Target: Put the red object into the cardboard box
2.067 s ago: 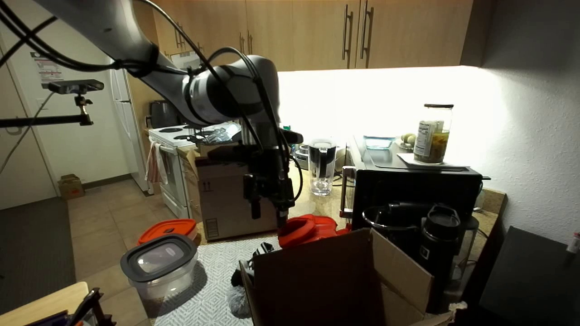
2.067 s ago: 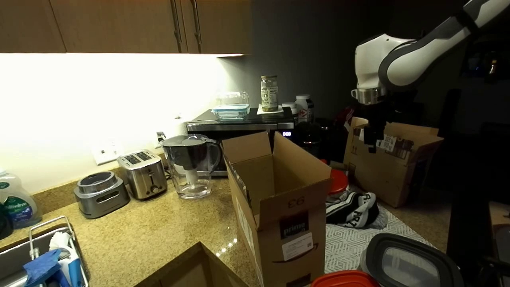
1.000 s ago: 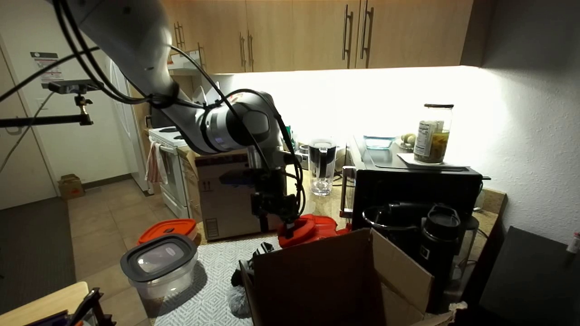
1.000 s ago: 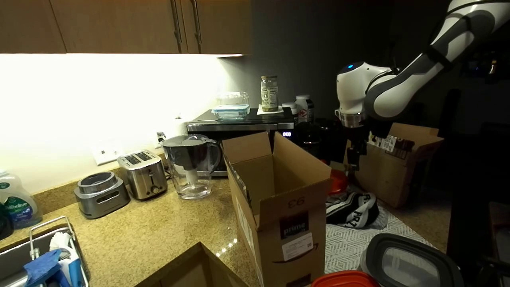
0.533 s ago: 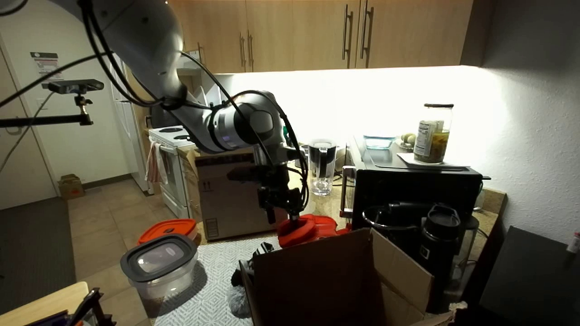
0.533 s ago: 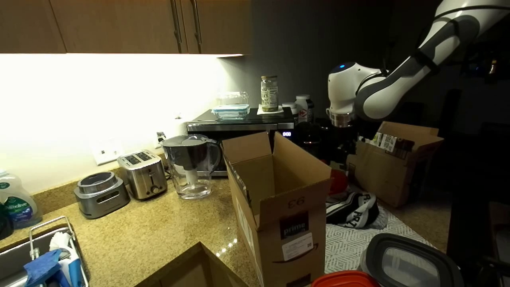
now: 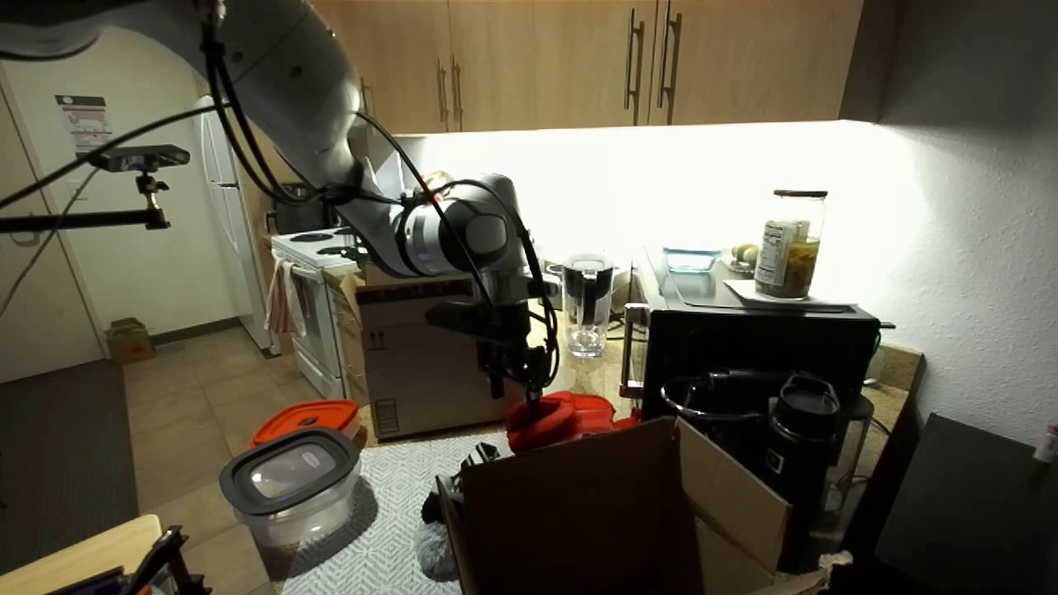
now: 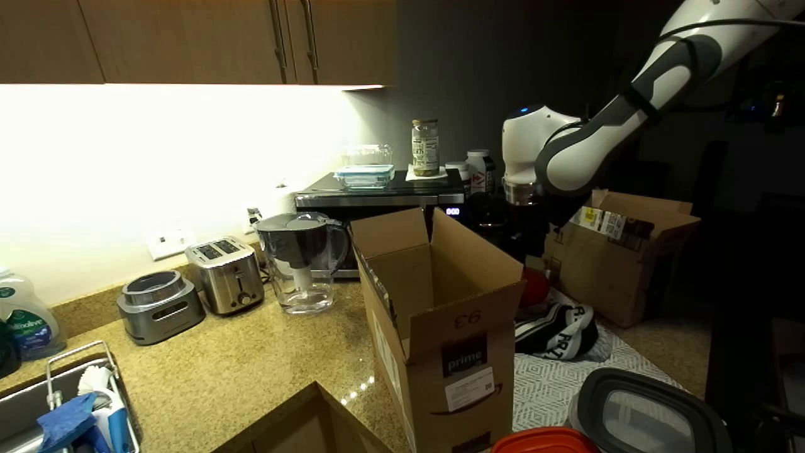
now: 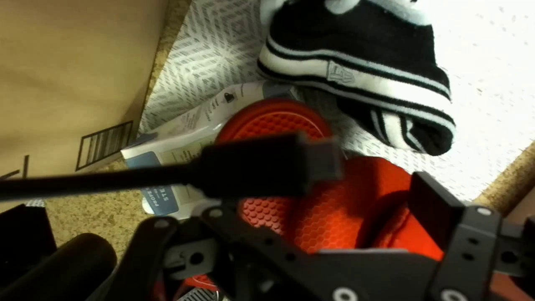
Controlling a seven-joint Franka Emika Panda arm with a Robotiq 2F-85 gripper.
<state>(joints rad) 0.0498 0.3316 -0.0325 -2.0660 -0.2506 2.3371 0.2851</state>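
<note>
The red object point(image 7: 570, 417) is a rounded, textured red lump on the counter between two cartons. It also shows, partly hidden, in an exterior view point(image 8: 534, 288) and below my jaws in the wrist view point(image 9: 330, 234). The cardboard box point(image 7: 570, 504) is a large open brown carton, dark inside, beside the red object; it also shows in an exterior view point(image 8: 619, 267). My gripper point(image 9: 334, 205) is open, with the red object below and between its fingers. In an exterior view the gripper point(image 7: 514, 392) hangs at the lump's rim; contact cannot be told. A blurred black connector hides its left pad.
A second open carton point(image 8: 465, 384) stands beside the red object. A black-and-white knit hat lies close by. A clear tub with a grey lid point(image 7: 289, 483) and a red-lidded one point(image 7: 306, 417) stand on or beside the patterned mat point(image 7: 388, 504). A microwave point(image 7: 744, 339) stands behind.
My gripper has come down and across toward the red object, rightward in one exterior picture, leftward in the opposite one, and now hangs at it. The red object and boxes have not visibly moved.
</note>
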